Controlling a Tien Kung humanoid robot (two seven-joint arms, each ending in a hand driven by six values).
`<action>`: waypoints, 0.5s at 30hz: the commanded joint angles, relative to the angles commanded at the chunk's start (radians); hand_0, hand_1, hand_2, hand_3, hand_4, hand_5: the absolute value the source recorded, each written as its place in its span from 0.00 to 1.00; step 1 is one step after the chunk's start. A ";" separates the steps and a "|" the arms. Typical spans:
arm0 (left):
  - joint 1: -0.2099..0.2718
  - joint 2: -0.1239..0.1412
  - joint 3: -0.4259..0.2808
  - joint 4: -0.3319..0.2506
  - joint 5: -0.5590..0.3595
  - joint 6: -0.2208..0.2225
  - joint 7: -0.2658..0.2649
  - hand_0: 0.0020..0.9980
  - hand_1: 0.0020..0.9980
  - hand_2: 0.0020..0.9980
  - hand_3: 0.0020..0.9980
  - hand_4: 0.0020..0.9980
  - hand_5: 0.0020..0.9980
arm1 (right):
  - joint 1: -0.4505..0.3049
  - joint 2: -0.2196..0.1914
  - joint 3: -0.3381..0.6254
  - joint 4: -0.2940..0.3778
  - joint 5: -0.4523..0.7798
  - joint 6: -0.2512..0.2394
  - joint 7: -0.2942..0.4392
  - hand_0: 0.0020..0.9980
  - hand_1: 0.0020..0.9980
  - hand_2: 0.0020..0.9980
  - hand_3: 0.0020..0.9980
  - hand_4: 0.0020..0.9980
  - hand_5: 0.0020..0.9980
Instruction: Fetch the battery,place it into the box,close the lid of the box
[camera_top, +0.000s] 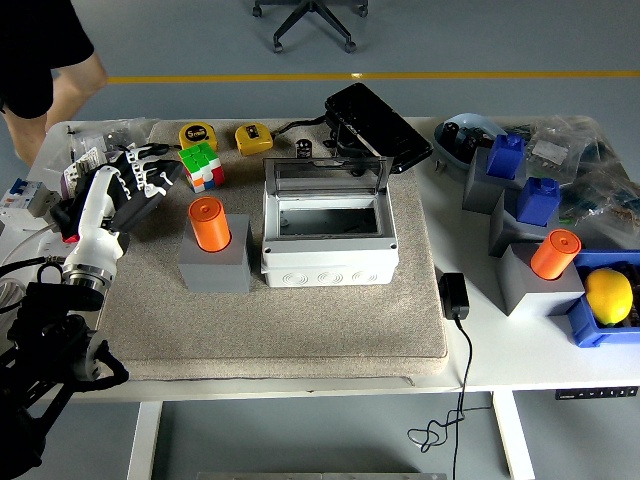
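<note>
An orange cylindrical battery (209, 222) stands upright on a grey block (216, 268) on the beige mat. Just right of it sits the white box (328, 245), its clear lid (326, 178) tilted up at the back and the inside showing empty. My left hand (140, 185), white with black fingers, hovers left of the battery at about its height, a short gap away. Its fingers (152, 172) are spread and hold nothing. A second orange battery (555, 253) stands on another grey block (535, 285) at the right. My right hand is out of view.
Behind the battery lie a colour cube (202, 166) and two yellow tape measures (253, 137). A black device (376, 125) rests behind the box. Blue blocks (538, 200), a blue bin with a lemon (609, 296) and a black adapter (454, 296) are right. A person's leg (60, 70) is at the top left.
</note>
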 joint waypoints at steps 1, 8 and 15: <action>0.000 0.000 0.002 0.001 0.000 0.000 0.000 0.74 0.69 0.66 0.72 1.00 0.46 | 0.000 0.000 0.000 0.000 0.000 0.000 0.000 0.59 0.58 0.56 0.54 0.92 0.46; 0.001 -0.007 0.035 0.022 -0.002 0.006 -0.010 0.73 0.68 0.65 0.72 1.00 0.44 | -0.005 0.001 -0.004 -0.001 0.005 0.000 0.001 0.59 0.58 0.56 0.54 0.92 0.46; -0.011 -0.007 0.064 0.053 -0.017 0.012 -0.035 0.72 0.67 0.63 0.68 1.00 0.41 | -0.009 0.002 -0.002 -0.001 0.002 -0.002 0.001 0.59 0.58 0.56 0.54 0.92 0.47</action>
